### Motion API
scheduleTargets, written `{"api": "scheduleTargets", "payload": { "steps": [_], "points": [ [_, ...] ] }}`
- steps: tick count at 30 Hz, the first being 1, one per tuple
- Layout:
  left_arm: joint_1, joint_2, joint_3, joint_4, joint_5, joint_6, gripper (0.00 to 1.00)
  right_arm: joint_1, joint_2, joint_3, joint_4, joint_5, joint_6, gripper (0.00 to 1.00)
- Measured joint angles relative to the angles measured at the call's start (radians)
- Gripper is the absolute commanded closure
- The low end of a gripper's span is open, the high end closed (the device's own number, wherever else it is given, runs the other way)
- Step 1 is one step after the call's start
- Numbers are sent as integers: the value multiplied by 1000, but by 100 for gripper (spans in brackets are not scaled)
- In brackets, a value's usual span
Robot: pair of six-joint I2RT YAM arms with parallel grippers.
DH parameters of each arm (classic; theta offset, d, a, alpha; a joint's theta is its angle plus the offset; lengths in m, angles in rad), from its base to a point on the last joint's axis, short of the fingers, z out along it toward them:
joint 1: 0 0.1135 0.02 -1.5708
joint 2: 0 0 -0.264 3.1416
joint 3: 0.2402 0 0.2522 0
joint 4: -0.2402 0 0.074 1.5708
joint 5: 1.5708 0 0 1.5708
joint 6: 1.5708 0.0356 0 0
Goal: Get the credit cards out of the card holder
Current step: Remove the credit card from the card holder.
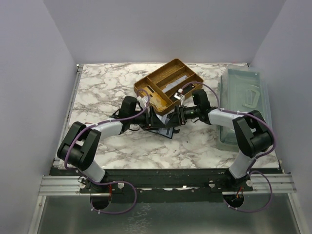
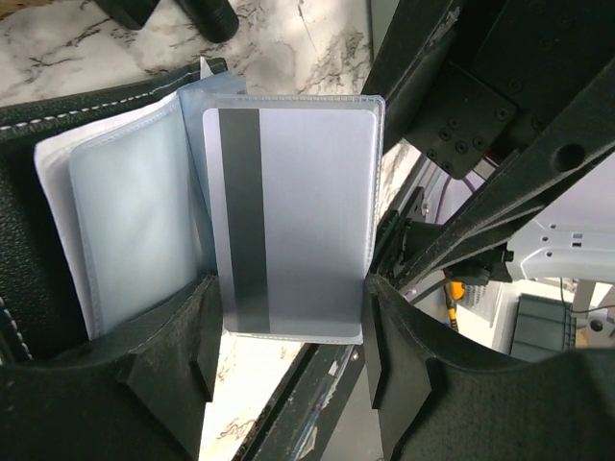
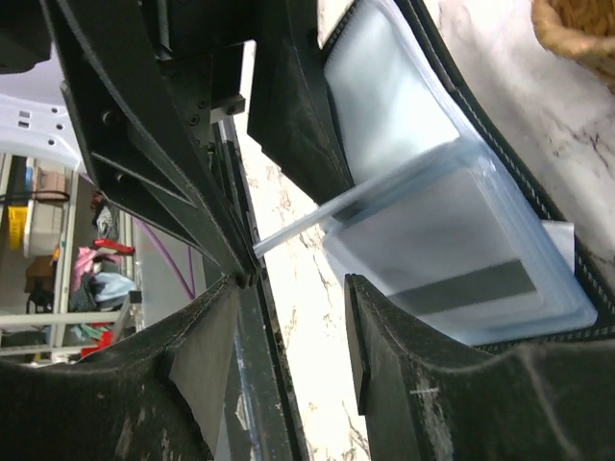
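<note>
The left gripper (image 2: 291, 288) stands closed on a credit card (image 2: 307, 221): its two dark fingers (image 2: 163, 375) sit against the card's long edges at the lower end, and the card's grey stripe faces the wrist camera. The card is still inside a clear sleeve (image 2: 135, 221) of the card holder (image 2: 29, 240), whose black stitched cover lies open to the left, with more pale sleeves fanned beside it. The right gripper (image 3: 288, 288) has its jaws apart and nothing between them. Just above its gap, the tip of a thin pale sheet (image 3: 288, 230) pokes out edge-on from the sleeves. Deeper in the right wrist view, a striped card shows through a clear pocket against the holder's cover; whether it is the same card I cannot tell. From above, both grippers meet over the holder at the middle of the marble table (image 1: 107, 87), just in front of a wooden tray (image 1: 168, 83). A clear plastic bin (image 1: 243, 95) sits at the right edge.
</note>
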Motion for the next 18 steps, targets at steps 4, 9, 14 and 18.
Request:
{"api": "scheduleTargets", "payload": {
  "steps": [4, 9, 14, 18],
  "points": [
    [-5, 0, 0, 24, 20, -20, 67, -9, -1, 26, -33, -58, -119, 43],
    [-7, 2, -6, 70, 46, -66, 65, -23, -3, 28, -28, -100, -153, 36],
    [-10, 19, -14, 130, 71, -108, 62, -67, -8, 3, 41, -116, -80, 30],
    [-16, 34, -20, 158, 76, -116, 59, -99, -6, -23, 90, -108, 12, 32]
  ]
}}
